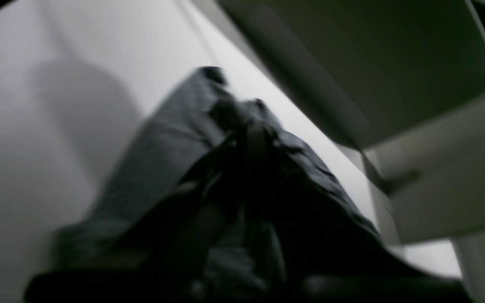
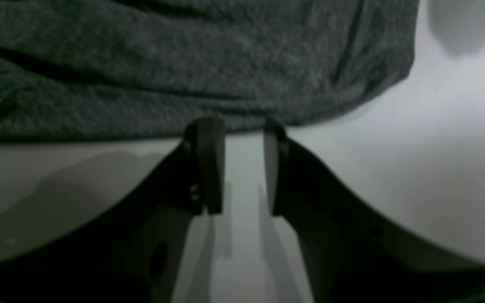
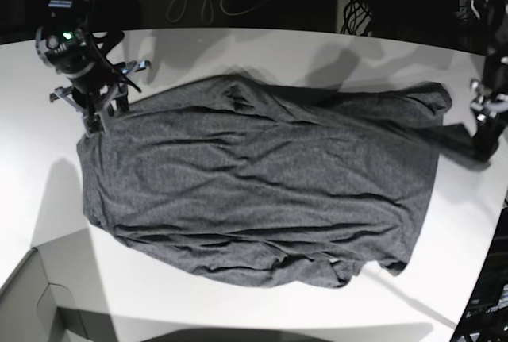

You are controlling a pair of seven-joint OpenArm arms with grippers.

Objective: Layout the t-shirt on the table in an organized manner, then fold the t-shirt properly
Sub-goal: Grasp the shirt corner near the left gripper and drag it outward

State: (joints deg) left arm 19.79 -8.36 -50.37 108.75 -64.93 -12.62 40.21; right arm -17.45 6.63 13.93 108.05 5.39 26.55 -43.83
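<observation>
Two arms work at opposite ends of the t-shirt (image 3: 262,183), which lies spread over the middle of the table (image 3: 238,310) but is wrinkled, with its lower edge bunched and partly rolled under.

The right gripper (image 2: 236,166) stands at the far left corner of the cloth in the base view. Its jaws are apart, with bare table between them, and their tips are just at the hem; they hold nothing.

The left gripper (image 1: 242,139) is at the other end, beside the table edge. Its wrist view is dark and blurred, but the jaws seem closed together on a pinch of the t-shirt, and cloth rises in a peak toward them.

I judge that the layout step is in hand, not the folding. The next move probably calls for the right gripper to close on the hem corner, so both arms can pull the cloth taut and smooth the wrinkles before any fold.
</observation>
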